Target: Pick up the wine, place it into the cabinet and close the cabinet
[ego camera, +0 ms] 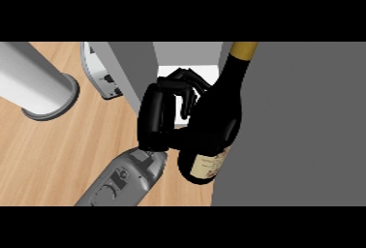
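Note:
The wine bottle [218, 111] is dark glass with a gold foil top and a cream label near its base. It hangs above the counter, almost upright in the view, with its neck pointing to the far side. My left hand [159, 116] is shut on it, fingers curled round its left side and body. The bottle lies against the edge of a large grey cabinet panel [300, 126]. Beyond it shows the cabinet's pale opening [187, 69], with a grey door panel [132, 72] on its left. My right hand does not show.
The wooden counter [79, 140] fills the left and lower part. A thick pale cylinder with a flanged end [39, 85] stands at the upper left. A grey forearm part [100, 75] shows below the hand.

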### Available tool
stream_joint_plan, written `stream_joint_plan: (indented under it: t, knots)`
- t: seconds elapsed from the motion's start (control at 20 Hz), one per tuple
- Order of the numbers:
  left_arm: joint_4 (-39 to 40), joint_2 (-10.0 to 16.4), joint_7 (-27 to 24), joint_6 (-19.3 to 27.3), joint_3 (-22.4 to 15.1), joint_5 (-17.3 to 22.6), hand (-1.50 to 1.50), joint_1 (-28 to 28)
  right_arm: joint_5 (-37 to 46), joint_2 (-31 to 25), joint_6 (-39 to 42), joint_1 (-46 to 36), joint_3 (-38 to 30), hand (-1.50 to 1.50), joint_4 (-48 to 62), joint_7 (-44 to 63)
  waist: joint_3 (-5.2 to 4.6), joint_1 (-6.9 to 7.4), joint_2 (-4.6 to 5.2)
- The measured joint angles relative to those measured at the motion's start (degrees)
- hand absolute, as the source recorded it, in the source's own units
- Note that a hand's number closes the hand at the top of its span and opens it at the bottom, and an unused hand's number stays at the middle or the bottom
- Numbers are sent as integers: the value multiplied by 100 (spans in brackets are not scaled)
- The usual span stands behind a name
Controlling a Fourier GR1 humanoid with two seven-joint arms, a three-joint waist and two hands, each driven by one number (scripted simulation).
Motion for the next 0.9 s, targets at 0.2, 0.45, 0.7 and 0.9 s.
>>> stream_joint_plan:
  t: [0.2,0.45,0.7,0.9]
  knots:
    - [286,0,-337,126,-3,349,150,-43,-28,-37,85,27,-66,-150,7,-49,-1,-12,3]
    - [605,0,-885,157,-27,806,150,87,-46,-26,-4,-40,15,-150,-32,139,-2,-21,3]
    - [1001,0,-1351,157,-107,1008,150,185,-32,-12,17,1,8,-150,-16,61,-2,-15,3]
    - [1406,0,-1576,289,-209,896,150,136,1,37,36,75,76,-150,12,-62,-2,-11,3]
